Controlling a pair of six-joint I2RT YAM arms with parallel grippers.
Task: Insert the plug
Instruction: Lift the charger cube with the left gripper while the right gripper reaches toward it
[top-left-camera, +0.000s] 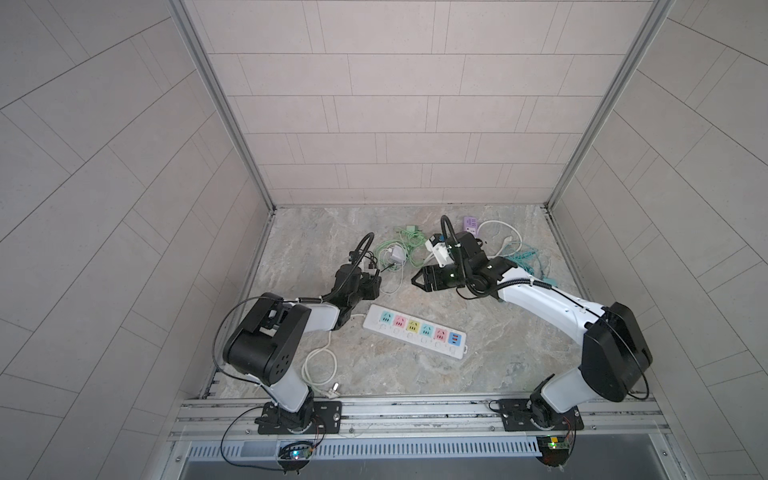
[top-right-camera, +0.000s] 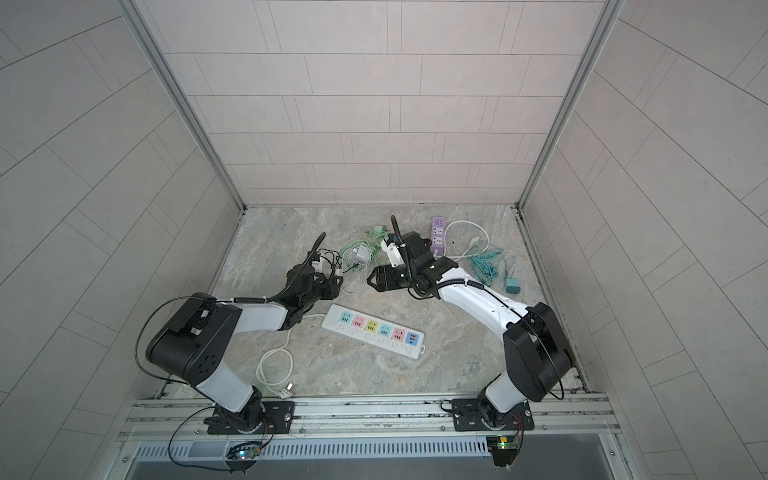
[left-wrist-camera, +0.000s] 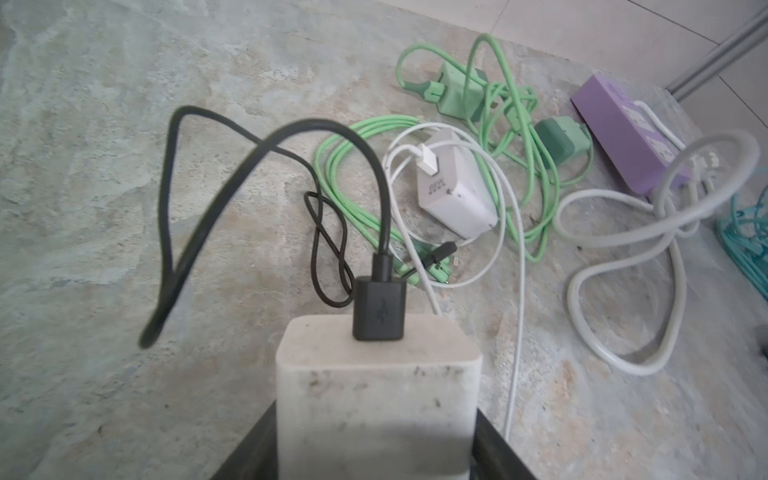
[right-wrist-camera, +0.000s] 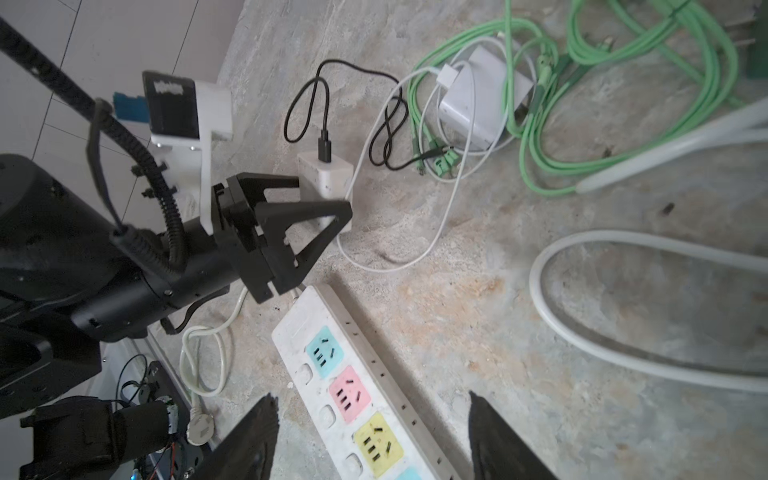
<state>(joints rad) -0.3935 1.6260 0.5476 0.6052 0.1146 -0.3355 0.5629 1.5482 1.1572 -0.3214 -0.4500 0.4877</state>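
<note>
Left gripper (right-wrist-camera: 323, 194) clamps charger (right-wrist-camera: 328, 172) just beyond power strip's (top-left-camera: 415, 330) cord end; right gripper (top-left-camera: 417, 284) parted, empty, nearby.

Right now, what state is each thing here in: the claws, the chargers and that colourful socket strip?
left gripper, shut on the white charger.
right gripper, open, empty.
black cable, plugged into that white charger.
power strip, lying flat, all sockets empty.
strip's plug, lying loose, unplugged.
second charger, lying free, white cable plugged in.
</note>
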